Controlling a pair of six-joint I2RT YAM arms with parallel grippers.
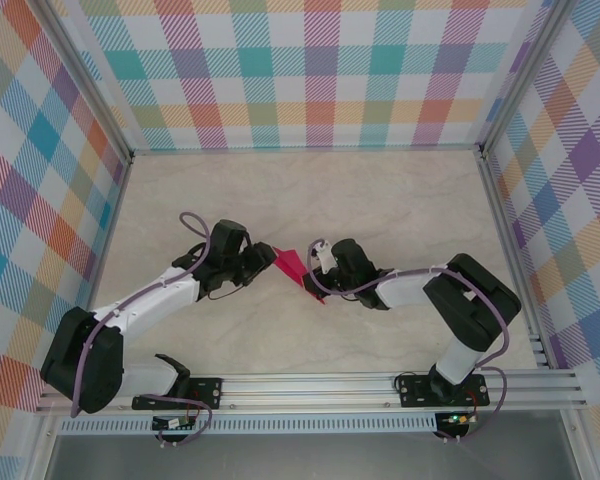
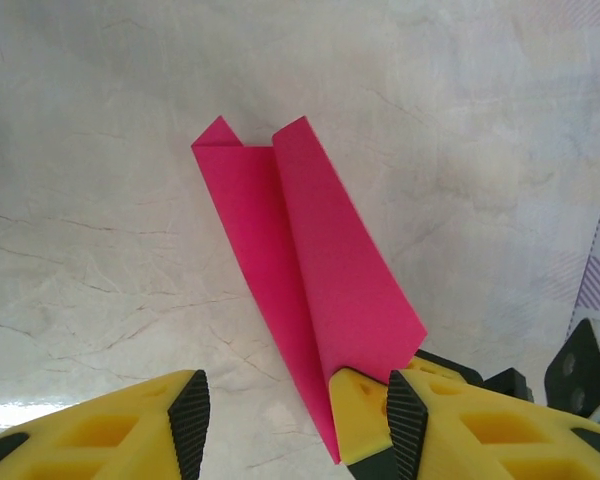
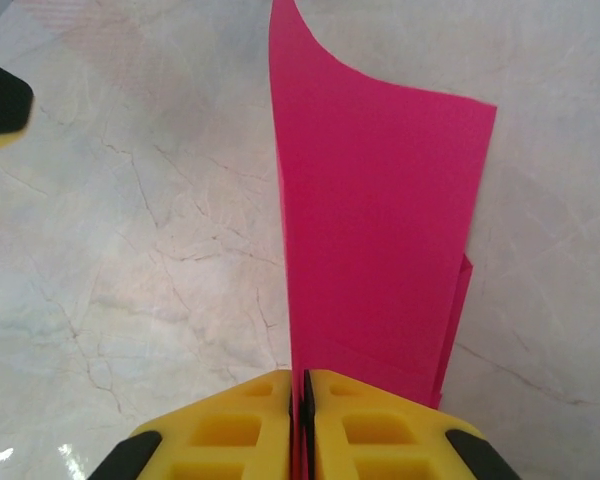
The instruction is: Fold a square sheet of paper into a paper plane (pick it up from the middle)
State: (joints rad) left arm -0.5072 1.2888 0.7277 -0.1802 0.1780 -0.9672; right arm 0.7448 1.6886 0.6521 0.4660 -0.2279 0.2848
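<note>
The magenta paper plane [image 1: 292, 268], already folded into a narrow strip but not yet a finished dart, sits low over the middle of the marble-patterned table [image 1: 380, 200], between the two arms; whether its underside touches the surface cannot be told. In the left wrist view the paper plane [image 2: 320, 290] shows two long flaps side by side, running to a point at the near end. The right gripper [image 3: 302, 385] has its jaws pressed tight together on the near end of the paper plane [image 3: 380, 220], one layer rising edge-on from the pinch and a wider flap spreading to its right. In the top view the right gripper [image 1: 310, 272] is at the paper's right edge. The left gripper [image 1: 263, 260] stands just beside the other edge. Its jaws are about half open and hold nothing, though the pointed end lies in the gap between them [image 2: 298, 425]. The step seems to be a re-grip or a crease. To do it well, the right pinch should hold firm while the left jaws close squarely across both flaps, aligned with the fold line so the layers do not slide or buckle.
</note>
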